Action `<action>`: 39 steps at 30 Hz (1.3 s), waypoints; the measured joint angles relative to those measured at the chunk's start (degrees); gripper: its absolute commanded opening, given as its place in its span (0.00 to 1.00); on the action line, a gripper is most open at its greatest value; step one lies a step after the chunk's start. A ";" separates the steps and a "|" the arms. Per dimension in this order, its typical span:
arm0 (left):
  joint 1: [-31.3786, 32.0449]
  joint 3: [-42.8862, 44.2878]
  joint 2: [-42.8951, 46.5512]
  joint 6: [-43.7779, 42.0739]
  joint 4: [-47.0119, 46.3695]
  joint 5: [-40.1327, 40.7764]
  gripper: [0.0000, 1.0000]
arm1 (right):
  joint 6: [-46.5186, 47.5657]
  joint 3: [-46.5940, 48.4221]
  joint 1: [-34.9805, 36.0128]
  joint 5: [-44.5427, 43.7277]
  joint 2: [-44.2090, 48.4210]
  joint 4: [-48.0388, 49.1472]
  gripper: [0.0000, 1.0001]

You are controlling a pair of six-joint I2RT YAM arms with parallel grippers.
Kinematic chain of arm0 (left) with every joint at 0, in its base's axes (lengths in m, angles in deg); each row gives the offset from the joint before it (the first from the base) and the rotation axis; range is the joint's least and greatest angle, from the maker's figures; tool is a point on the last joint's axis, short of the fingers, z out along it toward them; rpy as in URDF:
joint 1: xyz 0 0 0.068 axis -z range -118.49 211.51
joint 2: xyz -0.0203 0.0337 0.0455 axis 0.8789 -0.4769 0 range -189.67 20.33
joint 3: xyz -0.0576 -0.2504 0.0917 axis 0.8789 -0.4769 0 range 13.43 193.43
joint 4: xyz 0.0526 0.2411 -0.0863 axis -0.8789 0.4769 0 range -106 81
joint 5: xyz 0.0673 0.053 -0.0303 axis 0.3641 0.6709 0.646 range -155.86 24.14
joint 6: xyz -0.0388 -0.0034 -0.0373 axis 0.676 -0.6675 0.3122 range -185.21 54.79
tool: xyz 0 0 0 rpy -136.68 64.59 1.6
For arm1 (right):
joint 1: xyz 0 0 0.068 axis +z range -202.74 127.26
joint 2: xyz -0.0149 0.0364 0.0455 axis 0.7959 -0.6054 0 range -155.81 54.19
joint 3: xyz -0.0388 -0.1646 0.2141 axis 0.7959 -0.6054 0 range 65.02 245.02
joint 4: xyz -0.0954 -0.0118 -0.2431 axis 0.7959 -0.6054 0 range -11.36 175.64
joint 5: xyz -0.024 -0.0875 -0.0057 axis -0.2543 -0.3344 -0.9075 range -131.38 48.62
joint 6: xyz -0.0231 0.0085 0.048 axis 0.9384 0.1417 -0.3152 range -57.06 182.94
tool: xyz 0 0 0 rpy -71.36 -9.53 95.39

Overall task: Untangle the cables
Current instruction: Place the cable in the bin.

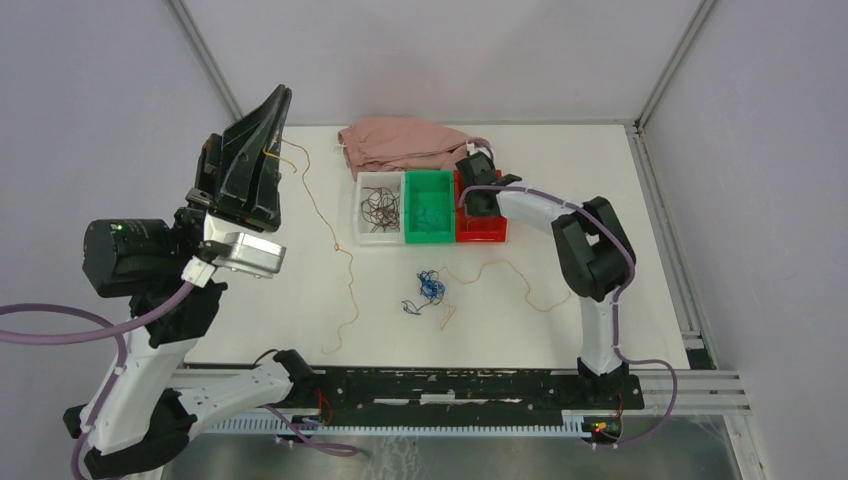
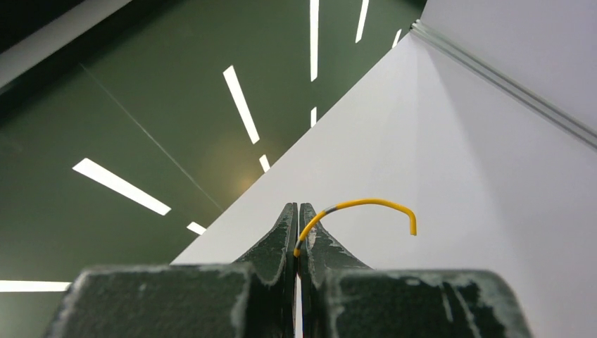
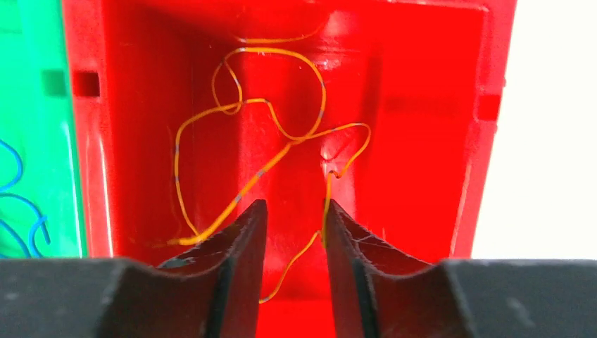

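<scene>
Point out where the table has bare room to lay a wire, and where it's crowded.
Bare: the table's back right corner, between the pink cloth and the right arm; also the near strip between the blue tangle and the black rail. Crowded: the middle, with three bins, the blue tangle and loose yellow wires.

A white table (image 1: pixel 570 150) is enclosed by pale grey walls (image 1: pixel 450 50) joined at 2 metal corner posts (image 1: pixel 205 60). Ceiling light strips (image 2: pixel 241 104) are seen in the left wrist view.

Pink cloth (image 1: pixel 405 143) behind three bins (image 1: pixel 432 239)
</scene>
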 measured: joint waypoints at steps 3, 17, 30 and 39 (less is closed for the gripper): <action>0.00 -0.02 -0.02 2.80 0.37 0.00 0.03 | 0.44 -2.93 0.20 0.37 3.52 0.79 0.65; 0.00 -1.36 -0.22 8.92 2.10 0.39 0.03 | -1.81 -19.08 1.11 25.57 39.95 21.81 0.81; 0.00 -2.54 -0.35 13.60 3.28 0.44 0.03 | -4.50 -14.27 21.35 53.00 34.34 38.60 0.78; 0.00 -3.19 -0.37 14.51 4.20 0.46 0.03 | -2.54 -5.46 25.68 53.48 29.29 36.98 0.21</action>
